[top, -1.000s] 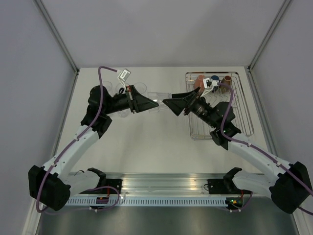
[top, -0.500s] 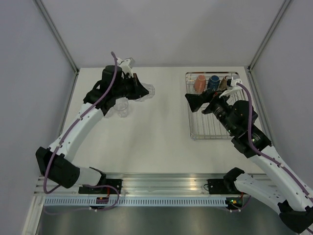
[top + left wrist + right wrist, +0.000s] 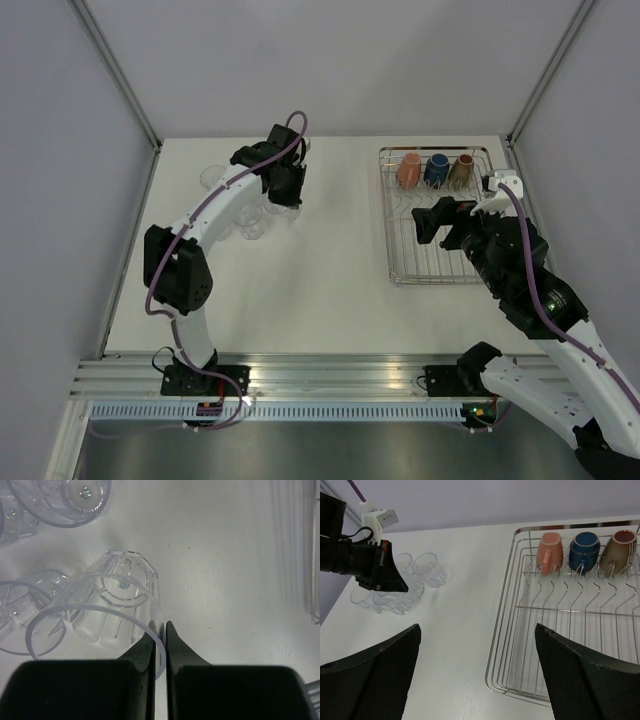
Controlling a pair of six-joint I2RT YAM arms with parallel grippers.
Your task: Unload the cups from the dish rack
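Note:
My left gripper (image 3: 161, 630) is shut on the rim of a clear glass tumbler (image 3: 120, 592), which it holds mouth-up at the table's left; in the top view the gripper (image 3: 288, 193) is beside the other tumblers (image 3: 251, 224). More tumblers (image 3: 75, 497) stand close around it. The silver wire dish rack (image 3: 440, 258) lies at the right. A salmon-orange mug (image 3: 550, 552), a dark blue mug (image 3: 585, 550) and a brown mug (image 3: 618, 547) lie in a row at its far end. My right gripper (image 3: 477, 627) is open and empty above the rack's near-left part.
The grouped tumblers (image 3: 400, 587) and the left gripper (image 3: 382, 575) show at the left of the right wrist view. The rack's left rim (image 3: 502, 615) and upright prongs lie under the right gripper. Grey walls enclose the table.
The two grippers were together at the table's middle. The left arm has come down with the tumbler. The right gripper has drawn back over the rack and stands open.

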